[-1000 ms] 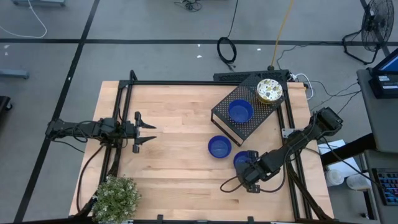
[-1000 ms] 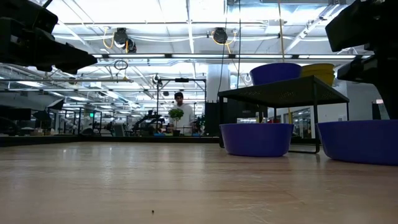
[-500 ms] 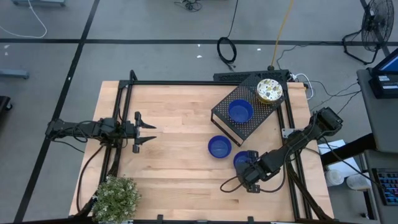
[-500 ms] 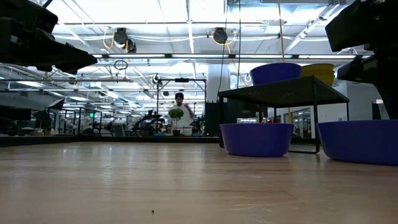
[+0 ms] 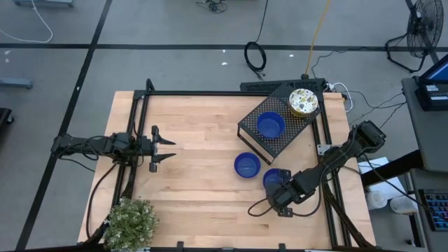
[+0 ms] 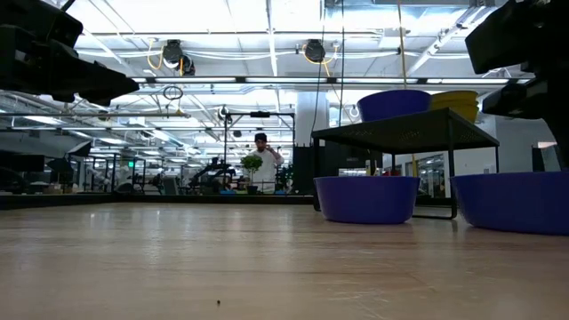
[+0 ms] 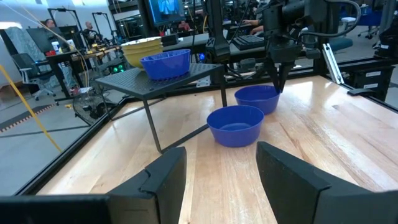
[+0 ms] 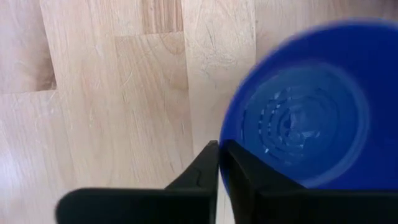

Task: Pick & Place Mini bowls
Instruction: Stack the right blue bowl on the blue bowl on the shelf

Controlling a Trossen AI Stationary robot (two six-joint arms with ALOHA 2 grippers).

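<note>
Three cobalt blue mini bowls show. One (image 5: 270, 125) stands on the black perforated box (image 5: 252, 136). One (image 5: 246, 165) rests on the table by its base. The third (image 5: 273, 177) is under my right gripper (image 5: 277, 184), which is shut on its rim. A stack of cream speckled bowls (image 5: 303, 101) sits on the box's far right corner. My left gripper (image 5: 168, 149) waits open near the table's left edge, touching nothing. My right gripper pinches the rim of the blue bowl (image 8: 221, 146) on its near side. One finger (image 8: 242, 171) is inside the bowl and one (image 8: 202, 168) is outside. The fingers come from above, pointing down (image 7: 278, 84). The bowl sits level, its base (image 6: 511, 229) at the table top; whether it touches, I cannot tell.
The box stands on thin legs (image 7: 152, 127) at the table's far right. A potted plant (image 5: 130, 221) sits at the near left corner. Bare wood lies across the table's middle (image 5: 203, 168). A person (image 6: 262, 160) stands far off in the room.
</note>
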